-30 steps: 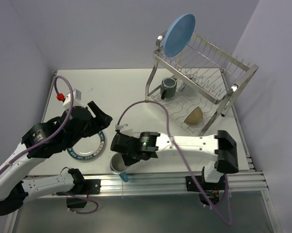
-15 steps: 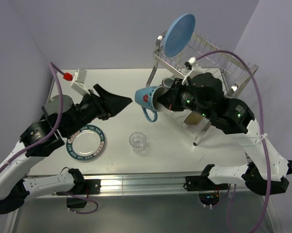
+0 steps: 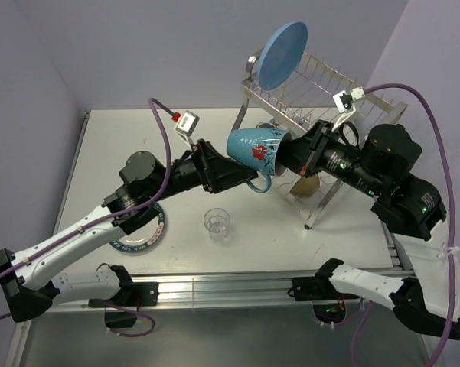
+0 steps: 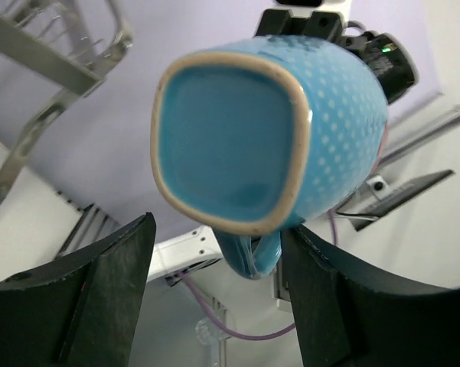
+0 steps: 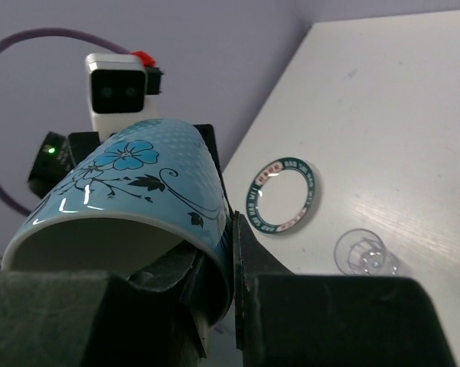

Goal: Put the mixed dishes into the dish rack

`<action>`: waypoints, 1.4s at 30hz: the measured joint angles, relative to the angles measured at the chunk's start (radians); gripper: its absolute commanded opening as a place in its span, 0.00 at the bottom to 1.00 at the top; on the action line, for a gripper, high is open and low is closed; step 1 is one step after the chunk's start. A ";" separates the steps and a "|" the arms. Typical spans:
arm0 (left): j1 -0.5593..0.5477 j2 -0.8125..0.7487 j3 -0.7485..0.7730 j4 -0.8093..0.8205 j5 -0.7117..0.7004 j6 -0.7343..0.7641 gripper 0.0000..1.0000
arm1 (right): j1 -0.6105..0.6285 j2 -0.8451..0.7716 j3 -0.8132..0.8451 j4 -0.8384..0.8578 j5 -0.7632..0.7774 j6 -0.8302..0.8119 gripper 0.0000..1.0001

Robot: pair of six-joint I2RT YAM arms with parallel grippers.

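Above the worktop (image 3: 138,130), just in front of the dish rack (image 3: 321,115), the blue floral mug (image 3: 256,151) hangs on its side. The nearly closed right gripper (image 5: 218,267) pinches its rim, one finger inside. The left gripper (image 4: 218,225) stands wide open, its fingers flanking the mug's handle.

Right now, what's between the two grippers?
The blue mug, in the top view: right gripper pinching its rim, left gripper open at its handle.
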 measured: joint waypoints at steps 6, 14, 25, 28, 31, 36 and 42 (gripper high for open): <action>-0.001 0.030 -0.011 0.221 0.078 -0.055 0.72 | -0.015 -0.054 -0.111 0.129 -0.080 0.051 0.00; -0.006 0.097 -0.018 0.397 0.129 -0.131 0.58 | -0.055 -0.103 -0.222 0.272 -0.143 0.113 0.00; -0.035 0.097 -0.059 0.487 0.125 -0.167 0.25 | -0.073 -0.122 -0.268 0.368 -0.159 0.159 0.00; -0.036 0.099 -0.059 0.494 0.125 -0.171 0.42 | -0.073 -0.122 -0.274 0.385 -0.164 0.162 0.00; -0.038 0.106 -0.057 0.509 0.129 -0.176 0.43 | -0.074 -0.120 -0.286 0.394 -0.164 0.163 0.00; -0.036 0.136 -0.057 0.538 0.141 -0.191 0.00 | -0.080 -0.114 -0.293 0.403 -0.167 0.170 0.00; -0.032 0.153 -0.057 0.570 0.152 -0.192 0.00 | -0.086 -0.116 -0.291 0.398 -0.161 0.164 0.20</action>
